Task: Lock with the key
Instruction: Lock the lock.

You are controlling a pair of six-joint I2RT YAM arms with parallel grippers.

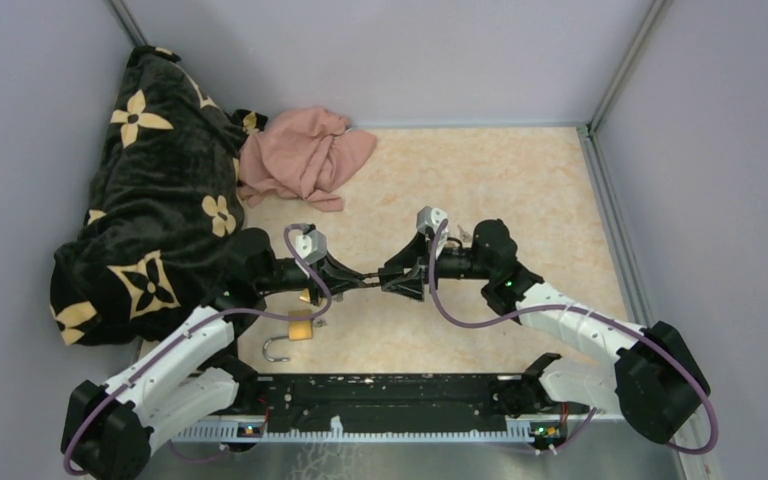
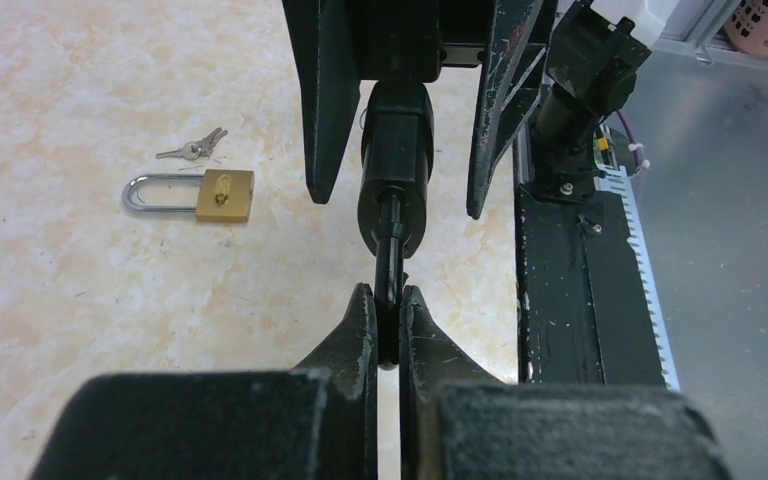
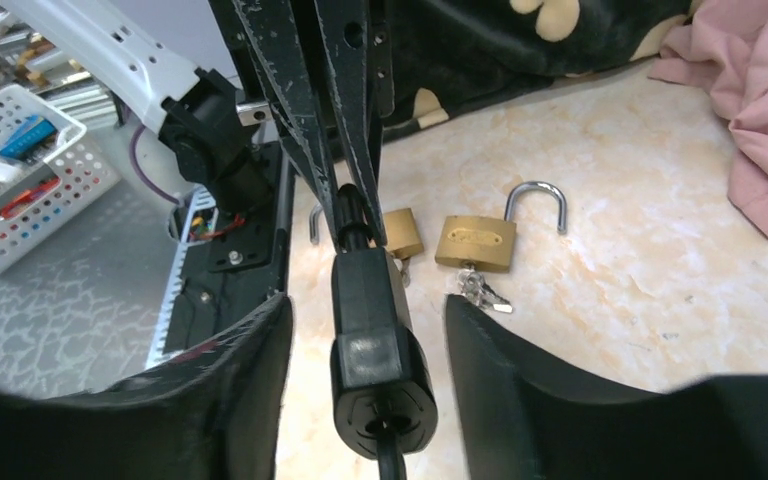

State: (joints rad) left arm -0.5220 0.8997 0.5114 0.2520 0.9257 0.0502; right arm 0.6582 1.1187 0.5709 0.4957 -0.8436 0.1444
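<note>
Fingers (image 2: 358, 335) of the left gripper (image 2: 387, 296) are pressing together on a thin black stem (image 2: 390, 255) projecting from a black cylinder (image 2: 394, 170), holding it off the table (image 2: 80, 300) at mid-table. The right gripper (image 3: 365, 300) is standing spread, one finger on each side of the cylinder and touching neither side. It is probably waiting to clamp the body so the stem can be turned against it. The stem is not a key. In the right wrist view, a brass padlock (image 3: 402, 232) is lying at 1 o'clock from the cylinder. A second padlock (image 3: 475, 243) is lying at 3 o'clock from the first, with keys (image 3: 480, 290) touching it, all unheld.
</note>
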